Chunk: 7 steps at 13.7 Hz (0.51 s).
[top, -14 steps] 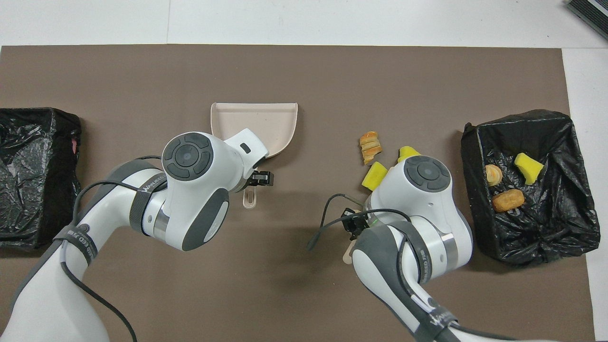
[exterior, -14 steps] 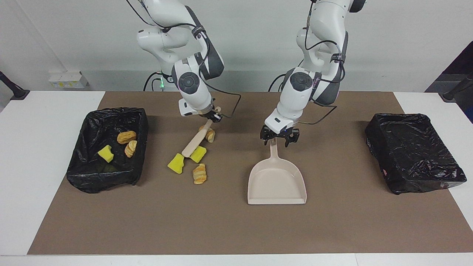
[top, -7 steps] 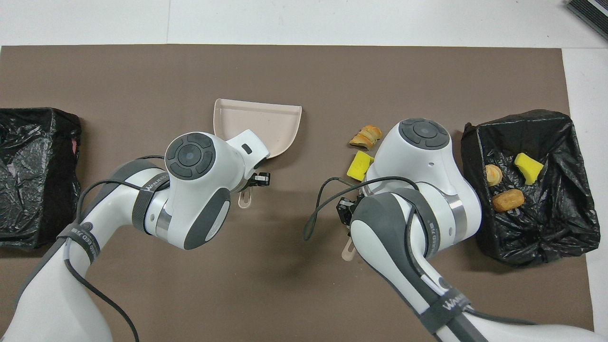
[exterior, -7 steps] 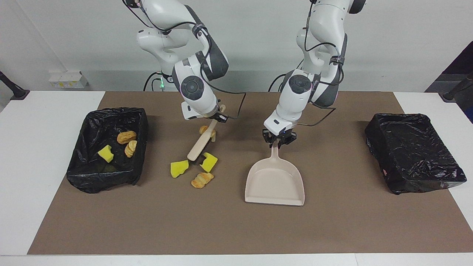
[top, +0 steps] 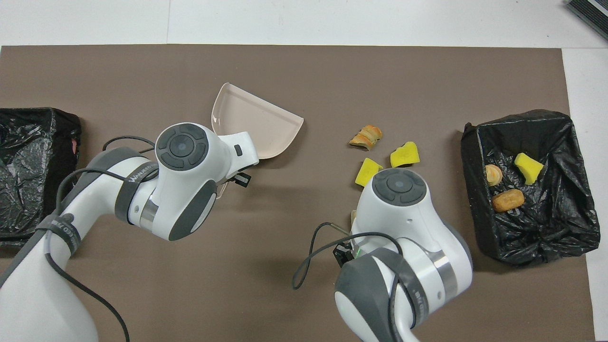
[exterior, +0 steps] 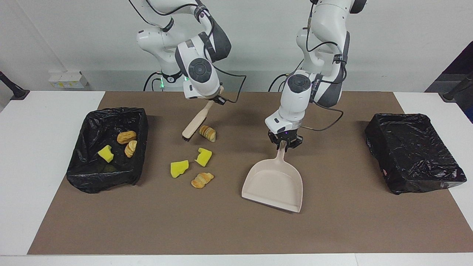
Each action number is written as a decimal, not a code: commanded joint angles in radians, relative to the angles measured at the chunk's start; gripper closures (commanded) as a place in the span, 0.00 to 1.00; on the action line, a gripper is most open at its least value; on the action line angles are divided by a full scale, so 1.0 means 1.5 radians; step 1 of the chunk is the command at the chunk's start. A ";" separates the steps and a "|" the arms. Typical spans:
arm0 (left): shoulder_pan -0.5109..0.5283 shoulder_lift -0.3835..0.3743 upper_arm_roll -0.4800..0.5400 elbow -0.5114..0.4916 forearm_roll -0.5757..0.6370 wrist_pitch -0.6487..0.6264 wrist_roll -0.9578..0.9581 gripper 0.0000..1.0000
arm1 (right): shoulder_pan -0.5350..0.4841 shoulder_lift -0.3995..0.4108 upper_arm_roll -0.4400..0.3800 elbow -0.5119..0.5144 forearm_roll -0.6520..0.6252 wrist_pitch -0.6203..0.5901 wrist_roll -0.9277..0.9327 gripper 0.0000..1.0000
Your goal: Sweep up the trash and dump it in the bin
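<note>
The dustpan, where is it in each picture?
Facing view: the dustpan sits low in the middle, its handle in the left end effector.
Overhead view: the dustpan sits upper middle, partly under the left arm.
Shared landmark: the bin with trash at the right arm's end.

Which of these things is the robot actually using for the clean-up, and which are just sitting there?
In use: brush in right gripper; dustpan in left gripper; four loose scraps; bin holding three scraps.

Just there: second bin, brown mat.
</note>
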 commanded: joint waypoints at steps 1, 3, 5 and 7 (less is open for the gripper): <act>0.045 -0.037 -0.001 0.020 0.014 -0.085 0.153 1.00 | 0.015 -0.067 0.000 -0.102 0.027 0.080 0.007 1.00; 0.073 -0.074 -0.001 0.017 0.014 -0.146 0.270 1.00 | 0.018 -0.037 0.001 -0.100 0.027 0.122 -0.002 1.00; 0.102 -0.102 -0.001 0.015 0.014 -0.185 0.383 1.00 | 0.027 0.000 0.001 -0.083 0.027 0.167 -0.011 1.00; 0.118 -0.114 0.000 0.009 0.014 -0.231 0.523 1.00 | 0.027 0.059 0.001 -0.025 0.027 0.183 -0.012 1.00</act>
